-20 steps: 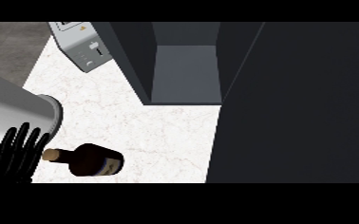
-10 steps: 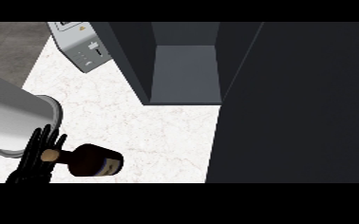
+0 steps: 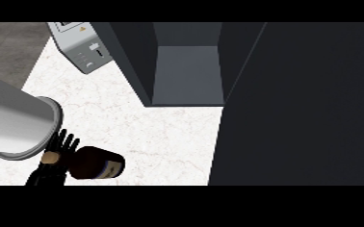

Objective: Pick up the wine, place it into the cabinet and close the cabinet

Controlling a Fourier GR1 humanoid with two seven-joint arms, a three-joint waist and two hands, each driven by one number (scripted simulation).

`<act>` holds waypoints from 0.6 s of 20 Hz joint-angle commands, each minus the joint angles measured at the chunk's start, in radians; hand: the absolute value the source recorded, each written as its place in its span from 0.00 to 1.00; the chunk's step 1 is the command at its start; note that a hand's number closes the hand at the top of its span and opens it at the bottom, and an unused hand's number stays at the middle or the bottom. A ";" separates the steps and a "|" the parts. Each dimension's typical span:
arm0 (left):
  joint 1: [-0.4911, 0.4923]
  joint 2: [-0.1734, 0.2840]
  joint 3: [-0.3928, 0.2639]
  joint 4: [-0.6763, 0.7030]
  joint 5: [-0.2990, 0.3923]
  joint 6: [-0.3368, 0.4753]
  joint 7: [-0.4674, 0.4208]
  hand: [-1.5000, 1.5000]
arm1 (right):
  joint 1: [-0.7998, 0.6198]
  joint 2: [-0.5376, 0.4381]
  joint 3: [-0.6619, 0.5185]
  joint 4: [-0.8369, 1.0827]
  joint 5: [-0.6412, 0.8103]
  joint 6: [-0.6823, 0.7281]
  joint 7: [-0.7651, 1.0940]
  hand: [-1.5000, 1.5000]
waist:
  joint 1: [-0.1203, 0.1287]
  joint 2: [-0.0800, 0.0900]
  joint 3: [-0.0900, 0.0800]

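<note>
The wine bottle point(image 3: 96, 163) is seen standing on the white counter point(image 3: 142, 120) at the lower left, its neck in front of the left robot hand point(image 3: 55, 159). That robot hand is held behind the neck with fingers spread and straight, gripping nothing. The open cabinet point(image 3: 186, 72) stands well apart above. The right robot hand is out of view.
</note>
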 commanded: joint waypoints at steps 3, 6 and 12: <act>-0.087 -0.013 -0.001 0.125 -0.004 -0.004 -0.045 0.00 | 0.034 -0.003 0.001 -0.140 -0.059 -0.011 0.092 0.00 | -0.001 0.000 0.001; -0.071 0.031 0.043 0.226 0.037 -0.071 -0.072 0.00 | -0.038 0.005 -0.005 -0.063 -0.049 -0.035 0.073 0.00 | 0.004 0.001 0.000; -0.147 0.008 0.008 0.331 -0.026 -0.064 -0.162 0.00 | -0.009 0.011 0.020 -0.116 -0.032 -0.055 0.106 0.00 | 0.001 0.000 0.000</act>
